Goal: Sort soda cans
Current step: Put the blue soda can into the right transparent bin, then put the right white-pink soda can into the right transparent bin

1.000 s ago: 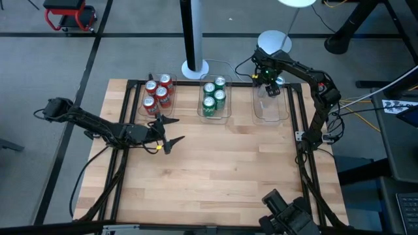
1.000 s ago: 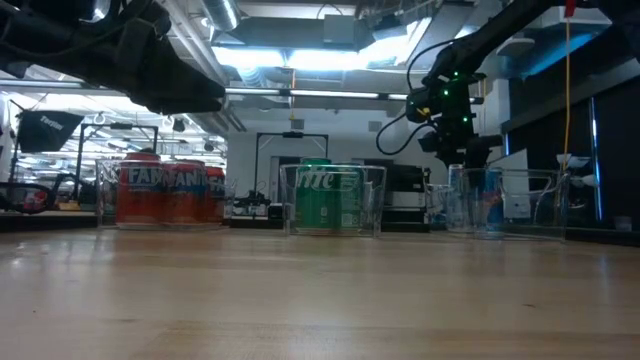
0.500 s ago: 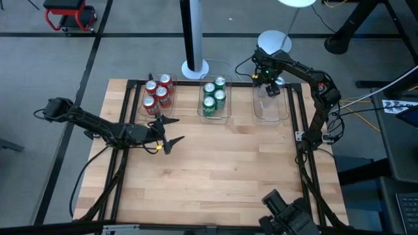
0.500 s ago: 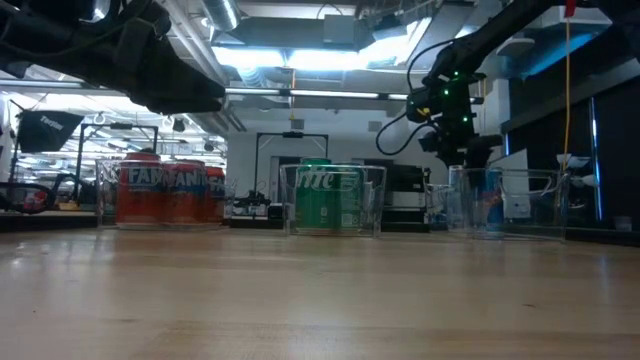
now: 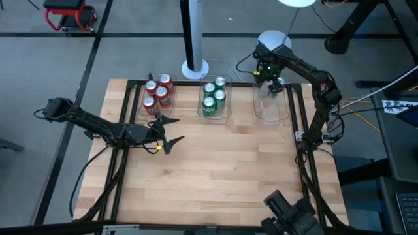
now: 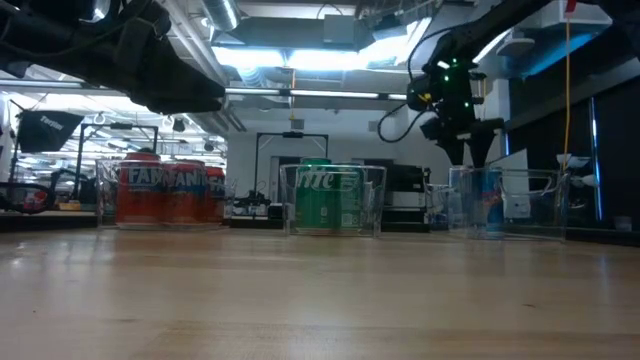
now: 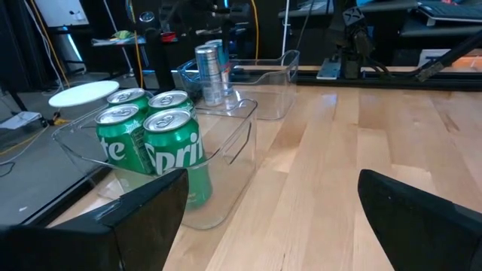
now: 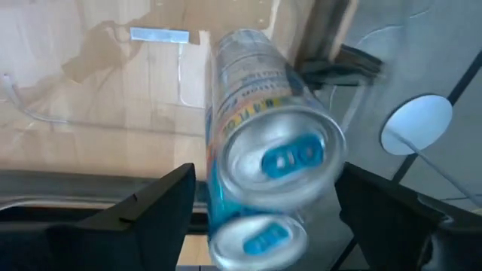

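Observation:
Four red cans stand in the left clear bin and four green cans in the middle one. Two blue/silver cans stand upright at the far end of the right bin. My right gripper hangs open just above those two cans, fingers pointing down on either side and touching nothing. My left gripper waits open, well above the table, in front of the red and green bins. No other cans show.
The three clear bins sit in a row along the table's far edge. A white lamp base and a round white disc lie beyond that edge. Bare wood fills the middle and near part of the table.
My right gripper has risen a little above the right bin and drifted slightly toward the far edge. The cans below it have stayed where they were.

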Robot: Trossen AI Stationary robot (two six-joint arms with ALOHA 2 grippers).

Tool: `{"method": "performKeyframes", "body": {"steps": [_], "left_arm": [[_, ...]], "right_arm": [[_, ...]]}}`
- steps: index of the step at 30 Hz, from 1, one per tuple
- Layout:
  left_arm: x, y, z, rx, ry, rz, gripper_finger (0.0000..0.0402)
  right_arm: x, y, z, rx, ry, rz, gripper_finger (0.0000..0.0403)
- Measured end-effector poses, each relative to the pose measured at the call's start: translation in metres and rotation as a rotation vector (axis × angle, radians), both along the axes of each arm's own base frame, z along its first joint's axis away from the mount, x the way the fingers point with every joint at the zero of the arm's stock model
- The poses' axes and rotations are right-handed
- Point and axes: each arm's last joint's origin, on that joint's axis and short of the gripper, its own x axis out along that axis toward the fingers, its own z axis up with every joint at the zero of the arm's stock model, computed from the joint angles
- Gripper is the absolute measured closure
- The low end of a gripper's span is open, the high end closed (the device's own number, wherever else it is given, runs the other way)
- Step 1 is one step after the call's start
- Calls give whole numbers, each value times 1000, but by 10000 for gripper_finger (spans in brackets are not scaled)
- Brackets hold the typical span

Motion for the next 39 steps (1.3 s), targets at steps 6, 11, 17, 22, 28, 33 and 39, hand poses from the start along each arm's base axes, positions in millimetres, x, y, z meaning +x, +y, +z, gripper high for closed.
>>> {"method": "performKeyframes", "body": {"steps": [6, 11, 17, 22, 28, 33, 39], "left_arm": [[0, 0, 0, 0, 0, -1, 27], [0, 0, 0, 0, 1, -1, 27], [0, 0, 0, -2, -1, -1, 27], [0, 0, 0, -15, -10, 2, 27], [0, 0, 0, -13, -8, 1, 27], [0, 0, 0, -24, -11, 4, 27], [0, 0, 0, -28, -11, 4, 27]], "right_arm": [[1, 2, 28, -14, -14, -31, 87], [12, 22, 49, -10, -12, 16, 86], [29, 70, 78, -51, -54, 149, 86], [37, 122, 99, -69, -98, 230, 86], [45, 191, 121, -57, -237, 337, 86], [49, 244, 128, 7, -327, 377, 86], [51, 307, 127, 86, -357, 439, 86]]}}
